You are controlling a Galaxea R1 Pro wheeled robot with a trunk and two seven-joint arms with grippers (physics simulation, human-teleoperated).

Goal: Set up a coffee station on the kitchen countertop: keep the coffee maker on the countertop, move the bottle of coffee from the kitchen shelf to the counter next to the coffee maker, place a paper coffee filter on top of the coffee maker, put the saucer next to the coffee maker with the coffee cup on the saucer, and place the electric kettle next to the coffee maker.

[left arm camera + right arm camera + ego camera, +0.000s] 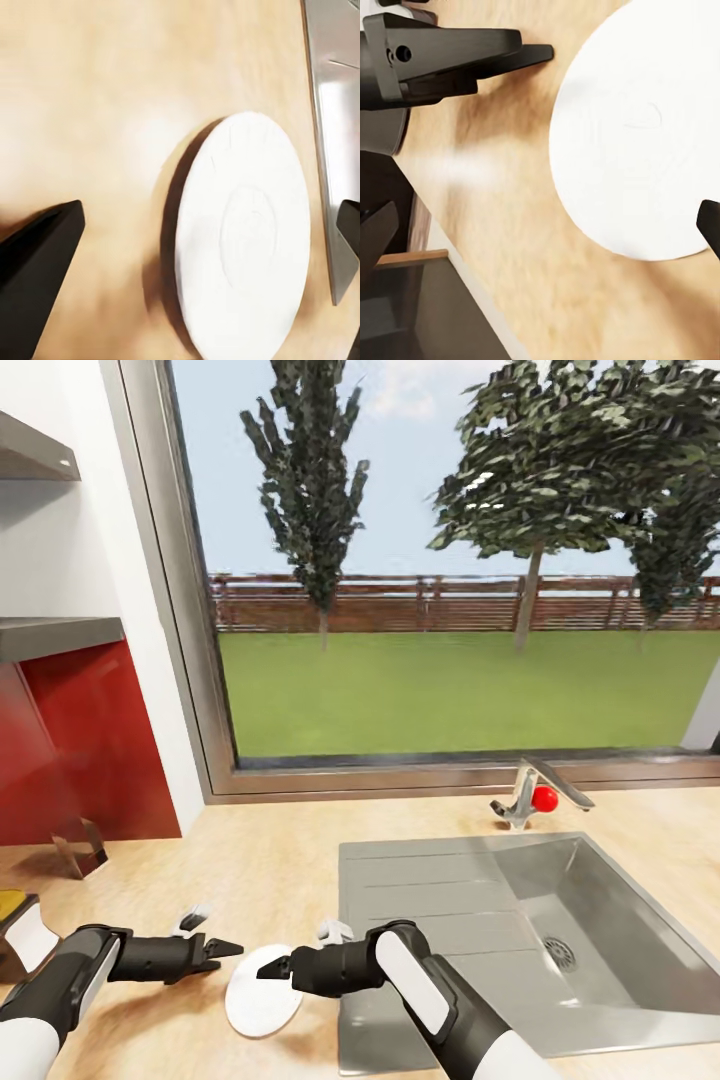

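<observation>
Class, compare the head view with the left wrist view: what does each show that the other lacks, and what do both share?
Head view alone: the window, the tap with a red ball, the sink basin, both arms. Left wrist view alone: a faint raised ring in the saucer's middle. Shared: the white saucer lying flat on the light-wood countertop, beside the steel sink edge.

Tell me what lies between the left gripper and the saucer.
Only bare countertop separates the left gripper from the saucer, shown in the right wrist view.
</observation>
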